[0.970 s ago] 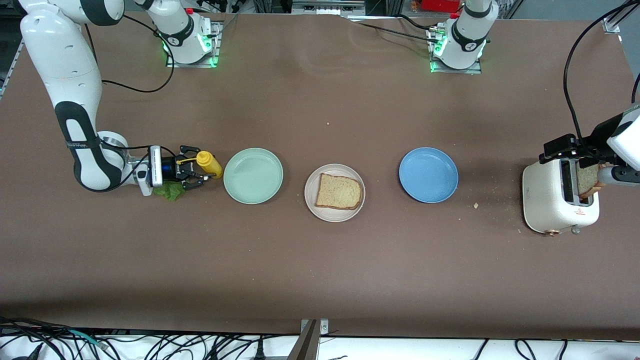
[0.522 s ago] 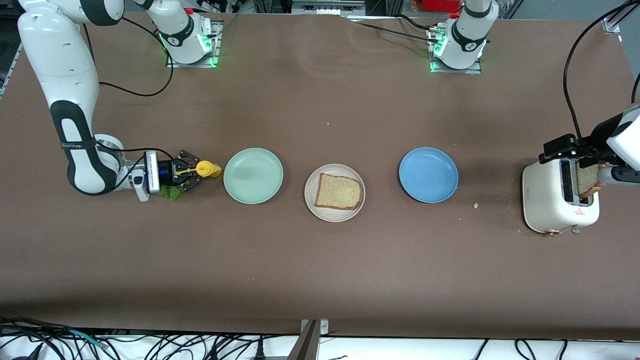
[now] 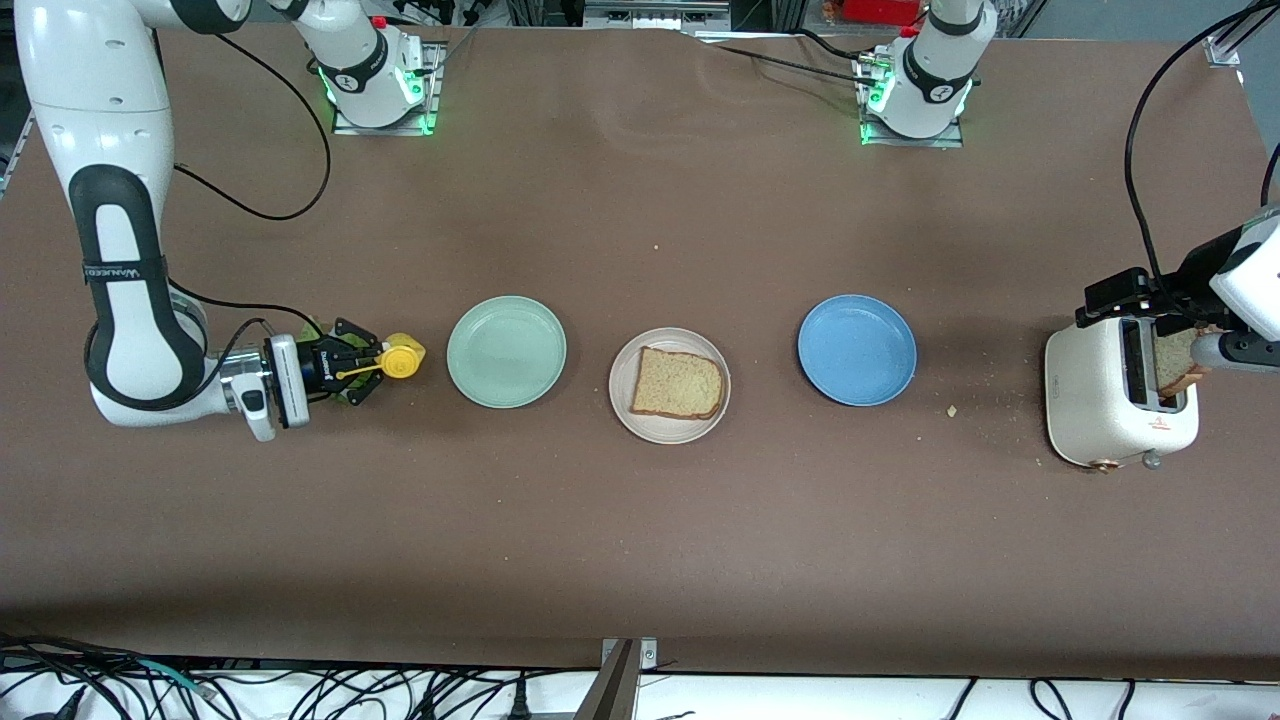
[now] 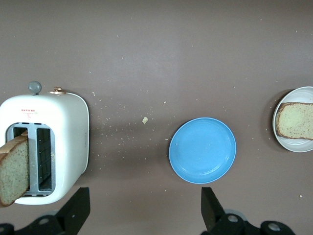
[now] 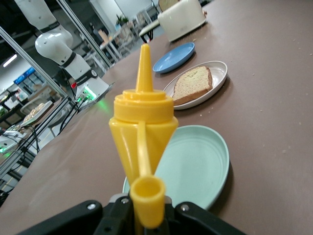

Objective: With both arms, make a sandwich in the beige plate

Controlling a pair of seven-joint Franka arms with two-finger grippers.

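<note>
Evidently the right gripper [image 3: 365,363], low near the worktop's [image 3: 640,520] right-arm end, had closed fully on a yellow bottle [image 3: 400,360], with the lettuce [image 3: 350,397] barely showing under it. Beside it lay the green plate [image 3: 506,351], then the beige plate [image 3: 669,385] holding one bread slice [image 3: 677,384]. The left gripper [image 4: 142,210] hung wide open and empty over the toaster [image 3: 1115,400] and its slice [image 3: 1178,362]. Probably the sauce step was in hand; next, carrying the bottle over the beige plate.

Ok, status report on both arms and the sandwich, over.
Right gripper shut on yellow mustard bottle, beside mint-green plate. Left gripper open over toaster. Beige plate: one bread slice. Nothing blocking.
</note>
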